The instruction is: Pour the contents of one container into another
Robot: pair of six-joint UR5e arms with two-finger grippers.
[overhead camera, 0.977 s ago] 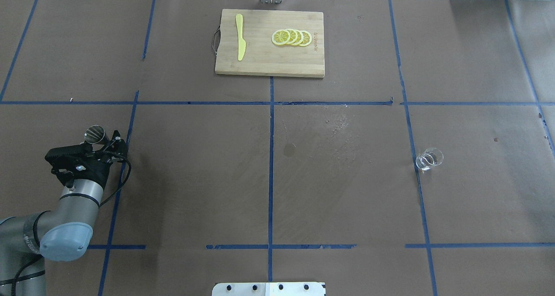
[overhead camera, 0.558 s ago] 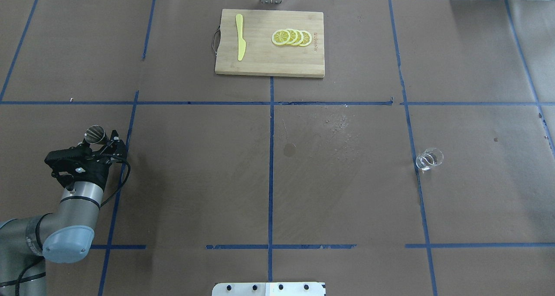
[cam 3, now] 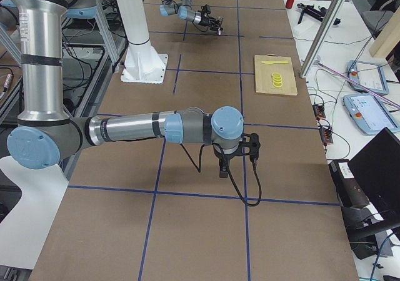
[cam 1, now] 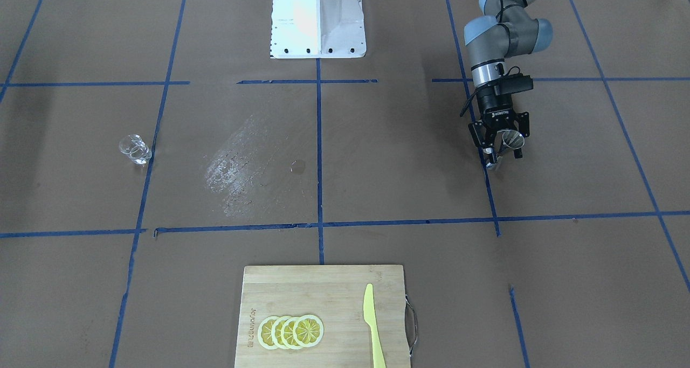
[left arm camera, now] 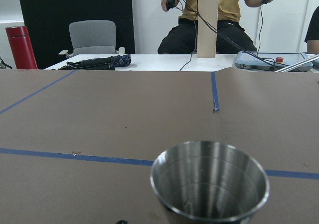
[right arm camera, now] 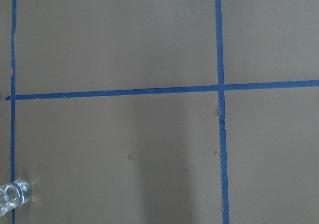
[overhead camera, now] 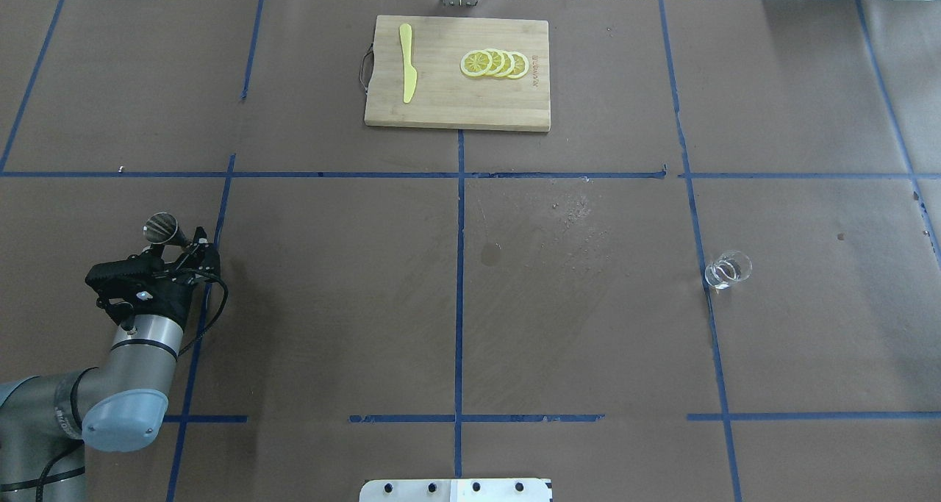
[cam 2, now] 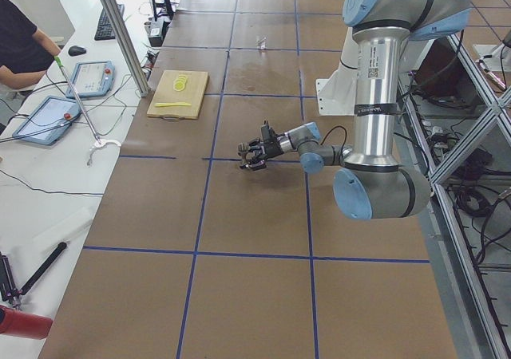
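The steel jigger [overhead camera: 160,228] stands upright on the table at the robot's left, and the left wrist view looks into its empty mouth [left arm camera: 209,184]. My left gripper [overhead camera: 180,243] is low behind it, fingers spread and open, with the jigger [cam 1: 509,140] at the fingertips of the left gripper [cam 1: 501,150]. Far off on the right side, the clear glass cup [overhead camera: 728,270] stands alone. It also shows at the bottom left corner of the right wrist view [right arm camera: 12,196]. My right gripper [cam 3: 223,167] hangs over the table, pointing down; I cannot tell whether it is open or shut.
A wooden cutting board [overhead camera: 441,109] at the far middle carries a yellow knife [overhead camera: 406,62] and lemon slices [overhead camera: 494,63]. A dried spill patch [overhead camera: 581,215] marks the brown paper near the centre. The robot's white base [cam 1: 317,18] sits at the near edge.
The left wrist has drawn back a little toward the robot and shifted slightly right, while the jigger has stayed where it stood. The glass cup has not moved.
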